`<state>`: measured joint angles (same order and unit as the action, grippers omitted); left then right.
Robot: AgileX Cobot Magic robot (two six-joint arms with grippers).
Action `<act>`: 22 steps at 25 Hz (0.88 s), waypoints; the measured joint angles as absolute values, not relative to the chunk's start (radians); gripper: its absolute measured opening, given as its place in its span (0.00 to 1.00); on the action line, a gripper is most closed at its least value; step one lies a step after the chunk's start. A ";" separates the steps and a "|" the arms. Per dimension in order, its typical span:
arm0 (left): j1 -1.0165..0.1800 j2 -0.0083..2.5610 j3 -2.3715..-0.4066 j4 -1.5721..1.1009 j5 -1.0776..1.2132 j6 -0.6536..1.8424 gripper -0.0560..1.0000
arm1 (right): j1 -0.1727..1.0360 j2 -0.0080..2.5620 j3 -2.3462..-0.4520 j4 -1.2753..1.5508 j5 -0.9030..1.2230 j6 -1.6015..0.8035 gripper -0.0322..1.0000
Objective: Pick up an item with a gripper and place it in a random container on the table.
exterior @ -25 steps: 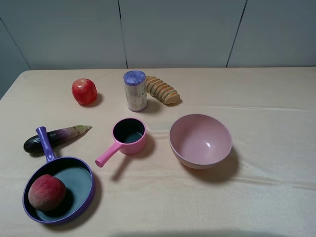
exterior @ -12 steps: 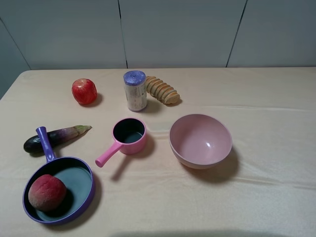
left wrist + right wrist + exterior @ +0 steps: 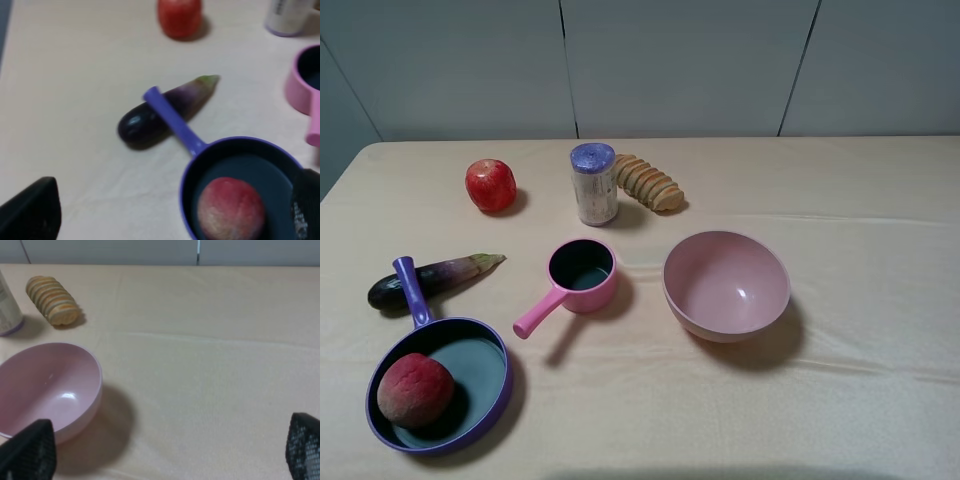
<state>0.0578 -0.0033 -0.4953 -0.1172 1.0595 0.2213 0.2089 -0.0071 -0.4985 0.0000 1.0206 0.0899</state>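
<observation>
1. Exterior high view: the peach [image 3: 414, 389] lies inside the purple frying pan [image 3: 488, 395], against the part of the rim farthest from the pink bowl [image 3: 726, 285]. The pan's handle crosses over the eggplant [image 3: 445, 275]. The pink saucepan [image 3: 581, 276] stands between the pan and the bowl. Beyond it, the red apple [image 3: 491, 185], a cylindrical can [image 3: 594, 184] and a sliced bread loaf [image 3: 648, 182] line the far side of the counter [image 3: 880, 300]. No arm shows here.
2. Left wrist view: the left gripper [image 3: 165, 210] hangs above the pan [image 3: 210, 150] with its fingers [image 3: 31, 212] spread wide and holding nothing; the peach [image 3: 231, 208] sits in the pan between them, untouched.
3. Right wrist view: the right gripper [image 3: 165, 452] has its fingers [image 3: 30, 452] spread apart and empty, above bare counter [image 3: 210, 365] just beside the bowl [image 3: 47, 387]; the bread [image 3: 52, 300] lies beyond the bowl.
</observation>
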 joint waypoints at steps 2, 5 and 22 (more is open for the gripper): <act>0.058 -0.003 -0.495 -0.141 1.063 0.259 0.92 | 0.209 -0.007 -0.498 0.000 1.021 0.090 0.70; 0.058 -0.003 -0.495 -0.154 1.070 0.282 0.91 | 0.209 -0.007 -0.498 0.000 1.021 0.090 0.70; 0.058 -0.003 -0.495 -0.245 1.105 0.436 0.89 | 0.209 -0.007 -0.498 0.000 1.021 0.090 0.70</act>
